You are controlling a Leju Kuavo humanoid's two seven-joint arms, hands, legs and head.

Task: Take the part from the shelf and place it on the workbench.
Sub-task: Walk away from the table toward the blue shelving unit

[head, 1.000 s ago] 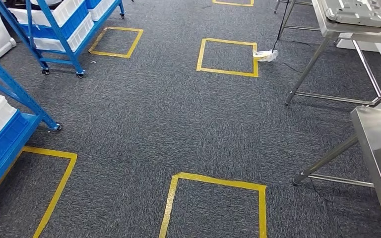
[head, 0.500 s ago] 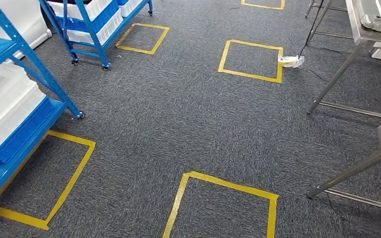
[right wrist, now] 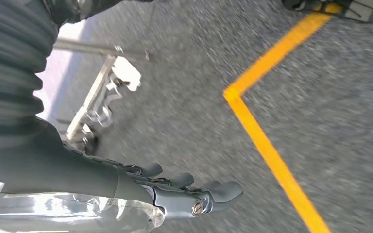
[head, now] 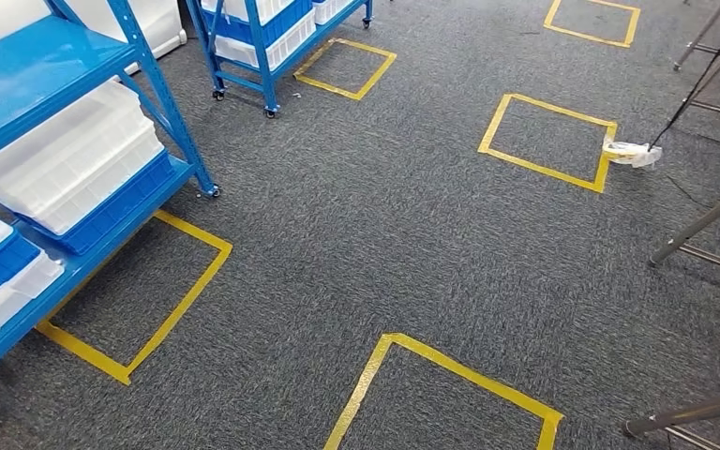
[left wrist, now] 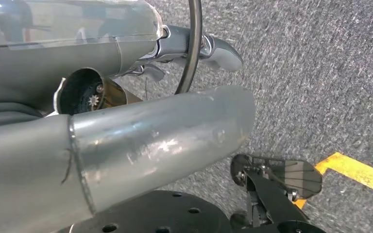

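At the left edge of the head view stood the blue shelf [head: 75, 112], its lower level loaded with white bins [head: 70, 159] over blue trays [head: 103, 214], the level above empty; the part to be fetched could not be made out among them, so its place was presumably somewhere on that rack. A second blue rack [head: 262, 37] sat at the upper left, and yellow tape squares [head: 136, 300] marked the grey carpet [head: 384, 244]. The left hand [left wrist: 194, 48] hung over the carpet in its wrist view; whether it was spread or closed I could not tell, though nothing appeared in it. The right hand [right wrist: 189, 191] hung with fingers loosely curled and held nothing. The risks, as I judged them: stopping off the taped square beside the shelf would leave the bins out of reach, a hanging arm could clip the shelf's upright [head: 164, 98], and the metal legs [head: 703, 225] at the right edge could snag a step.
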